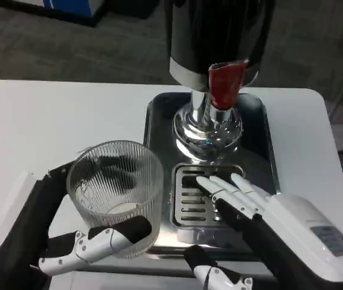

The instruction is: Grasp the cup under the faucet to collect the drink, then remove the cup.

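Currently held in the left hand (78, 244): clear ribbed cup (116, 194), upright, apparently without drink, at about 8 o'clock from the dispenser base (207, 130). Fingers wrapped round the cup's lower wall, one white-and-black finger (108, 237) crossing its front. Positioned at the left edge of the steel tray (262, 130), beside the slotted drain grate (189, 199) rather than over it; whether resting on the tray lip or lifted clear, impossible to tell.

Right hand (262, 208) at 5 o'clock from the dispenser base: holding nothing, fingers extended and slightly apart, fingertips lying over the right part of the grate.

Red faucet lever (226, 84) at 12 o'clock, on the front of the dark dispenser body (217, 36), above the grate. White table (51, 121) beneath everything.

Stage, by judgement: cup grasped, not yet under the faucet, filling not begun.

Risks from here:
- Collision of the cup with the right fingers during travel toward 3 o'clock, caused by their place over the grate.
- Rim catching the tray lip or the chrome base, caused by too low a path.
- Drink missing the cup, caused by stopping short of the outlet.
- Slip or tilt, caused by a low grip on smooth ribbed glass.
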You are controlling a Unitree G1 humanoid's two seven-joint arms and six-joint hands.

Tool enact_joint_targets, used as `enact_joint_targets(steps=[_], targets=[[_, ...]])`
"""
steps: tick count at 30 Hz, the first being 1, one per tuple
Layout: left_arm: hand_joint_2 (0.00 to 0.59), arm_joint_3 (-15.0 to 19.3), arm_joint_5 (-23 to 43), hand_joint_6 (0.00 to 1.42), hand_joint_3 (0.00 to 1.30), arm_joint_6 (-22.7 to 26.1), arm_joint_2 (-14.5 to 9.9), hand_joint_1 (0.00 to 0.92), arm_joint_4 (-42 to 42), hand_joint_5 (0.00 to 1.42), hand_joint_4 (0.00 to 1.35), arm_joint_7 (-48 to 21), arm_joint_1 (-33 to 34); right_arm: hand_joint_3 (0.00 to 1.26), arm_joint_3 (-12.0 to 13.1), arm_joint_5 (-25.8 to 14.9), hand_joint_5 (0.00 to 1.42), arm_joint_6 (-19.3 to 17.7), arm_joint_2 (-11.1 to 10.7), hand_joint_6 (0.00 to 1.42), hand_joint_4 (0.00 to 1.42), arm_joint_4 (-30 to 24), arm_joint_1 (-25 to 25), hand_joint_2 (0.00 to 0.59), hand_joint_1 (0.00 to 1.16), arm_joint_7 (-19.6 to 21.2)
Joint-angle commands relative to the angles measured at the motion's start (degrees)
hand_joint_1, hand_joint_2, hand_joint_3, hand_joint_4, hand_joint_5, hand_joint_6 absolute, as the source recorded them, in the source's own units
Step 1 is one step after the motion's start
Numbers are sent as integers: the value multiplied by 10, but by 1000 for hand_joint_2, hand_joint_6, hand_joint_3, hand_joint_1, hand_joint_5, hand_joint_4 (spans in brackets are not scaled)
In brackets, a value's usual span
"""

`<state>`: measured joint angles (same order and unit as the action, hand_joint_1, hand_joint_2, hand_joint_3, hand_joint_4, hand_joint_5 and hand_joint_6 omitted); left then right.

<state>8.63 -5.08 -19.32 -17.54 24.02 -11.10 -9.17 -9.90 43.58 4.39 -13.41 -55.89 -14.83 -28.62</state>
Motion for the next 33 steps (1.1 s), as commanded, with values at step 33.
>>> enact_joint_targets(steps=[33], targets=[[180,10,12,110,645,-1,-11,371,-23,551,627,-4,15,103,-8,5,0,16,3,0,85,4,1,436,252,4]])
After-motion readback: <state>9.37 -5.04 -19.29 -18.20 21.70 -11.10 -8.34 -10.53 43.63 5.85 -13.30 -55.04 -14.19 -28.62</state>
